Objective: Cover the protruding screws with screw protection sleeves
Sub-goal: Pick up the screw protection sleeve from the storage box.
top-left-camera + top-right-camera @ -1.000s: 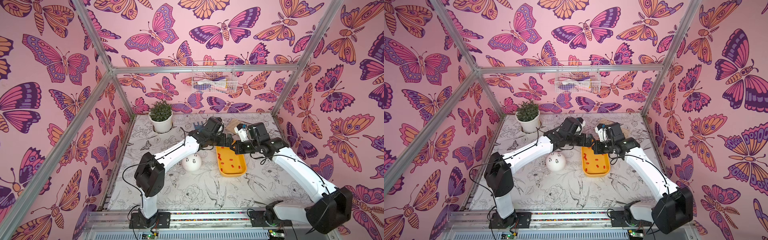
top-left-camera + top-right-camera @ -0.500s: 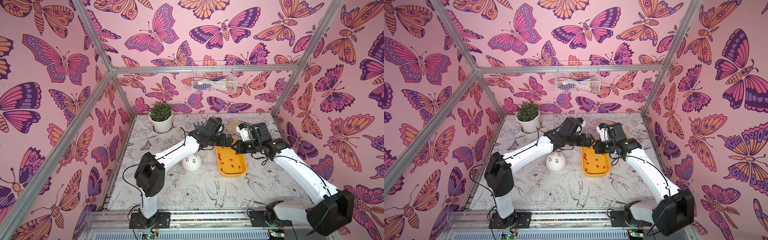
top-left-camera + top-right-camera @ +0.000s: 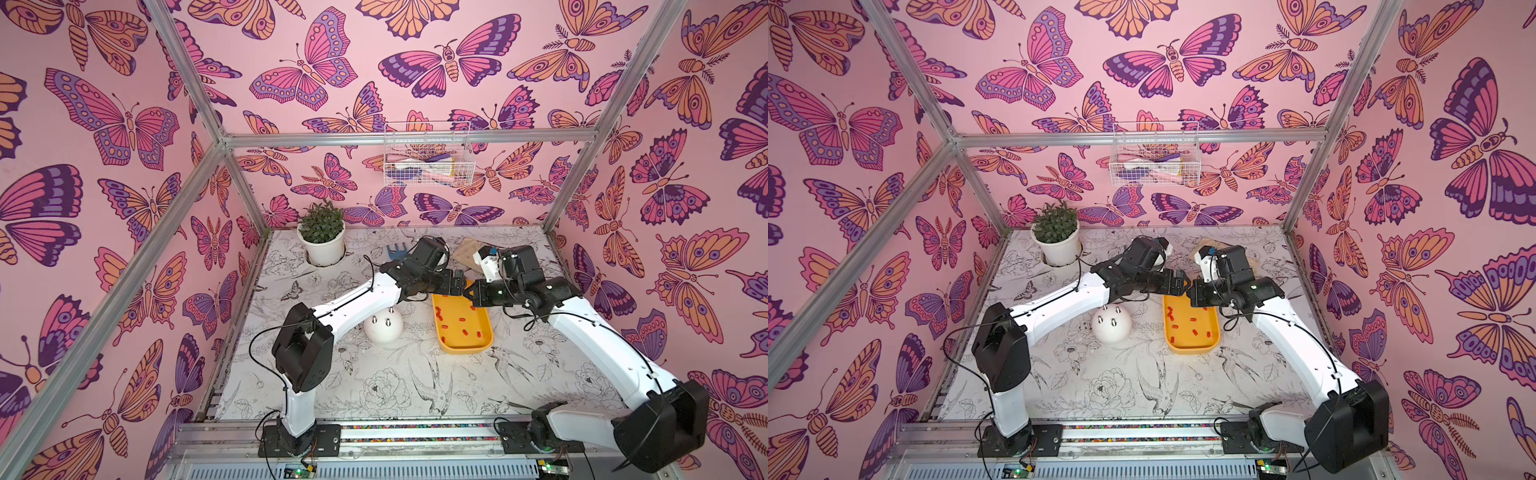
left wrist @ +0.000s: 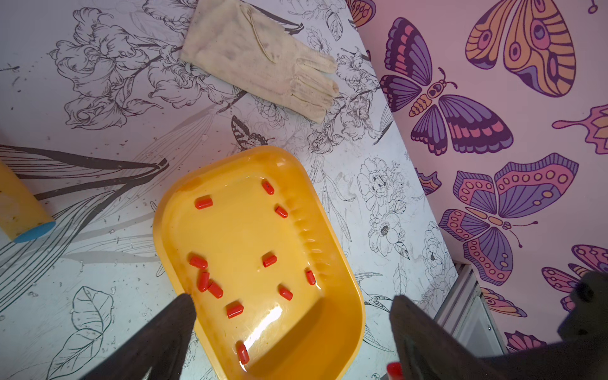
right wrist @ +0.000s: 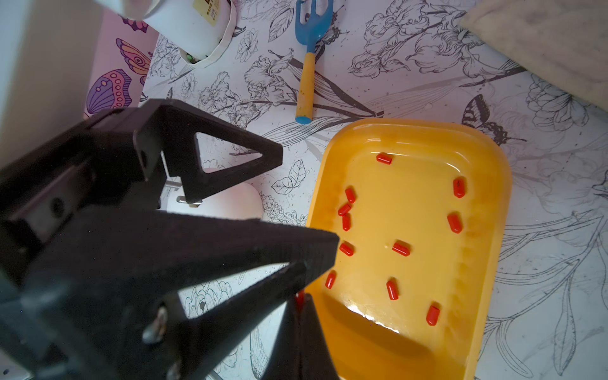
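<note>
Screw protection sleeves (image 4: 269, 260), small red rubbery capsule-shaped caps, lie scattered, eleven of them, in the shallow yellow plastic tray (image 3: 465, 348) on the flower-printed white tabletop (image 3: 374, 395). At the tray's 9 o'clock in both top views stands the smooth white dome (image 3: 384, 334). The protruding screws (image 3: 388, 321), thin dark-grey metal studs, stick up from its top as bare metal; four show there. Both arms extend to the tray's 12 o'clock end, where their tips nearly meet above the rim. The left gripper (image 4: 291, 297) stands wide open, its black fingers (image 4: 158, 329) holding nothing. The right gripper (image 5: 298, 309) is pinched fully together on one more red sleeve (image 5: 299, 296), which sits just beside a finger of the left gripper; whether they touch I cannot tell. A cream fabric glove (image 4: 263, 65) lies at the tray's 12 o'clock, a blue-headed, yellow-handled garden fork (image 5: 307, 65) at its 11 o'clock, and a green plant in a white pot (image 3: 322, 245) farther off at 10 o'clock.
</note>
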Controlling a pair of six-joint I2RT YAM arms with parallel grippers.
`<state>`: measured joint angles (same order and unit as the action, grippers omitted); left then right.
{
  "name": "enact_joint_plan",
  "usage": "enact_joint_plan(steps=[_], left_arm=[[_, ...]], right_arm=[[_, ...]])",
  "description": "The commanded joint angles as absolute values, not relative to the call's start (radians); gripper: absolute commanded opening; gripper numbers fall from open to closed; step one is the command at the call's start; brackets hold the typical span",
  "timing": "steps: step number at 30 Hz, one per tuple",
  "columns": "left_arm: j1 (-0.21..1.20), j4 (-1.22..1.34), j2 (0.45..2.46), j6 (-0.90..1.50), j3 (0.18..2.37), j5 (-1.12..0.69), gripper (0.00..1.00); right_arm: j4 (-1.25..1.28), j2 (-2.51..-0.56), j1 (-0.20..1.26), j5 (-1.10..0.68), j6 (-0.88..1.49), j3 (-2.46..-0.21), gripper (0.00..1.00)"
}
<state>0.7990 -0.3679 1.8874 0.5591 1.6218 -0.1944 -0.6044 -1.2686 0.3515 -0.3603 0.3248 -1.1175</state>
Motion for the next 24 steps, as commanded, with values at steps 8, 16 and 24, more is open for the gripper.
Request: enact_joint_plan(steps=[8, 16, 24], left_arm=[[0.808, -0.371, 1.906, 0.554, 1.598, -0.205, 0.94], [0.811, -0.376, 1.910, 0.553, 1.595, -0.204, 0.94], [0.815, -0.377, 1.913, 0.553, 1.594, -0.205, 0.94]], right_arm=[[-0.580, -1.250, 0.332, -0.368, 0.338, -1.110, 0.03], [-0.575, -1.245, 0.325, -0.378, 0.342, -1.110, 0.03], [-0.572, -1.241, 0.320, -0.387, 0.344, -1.109, 0.03]])
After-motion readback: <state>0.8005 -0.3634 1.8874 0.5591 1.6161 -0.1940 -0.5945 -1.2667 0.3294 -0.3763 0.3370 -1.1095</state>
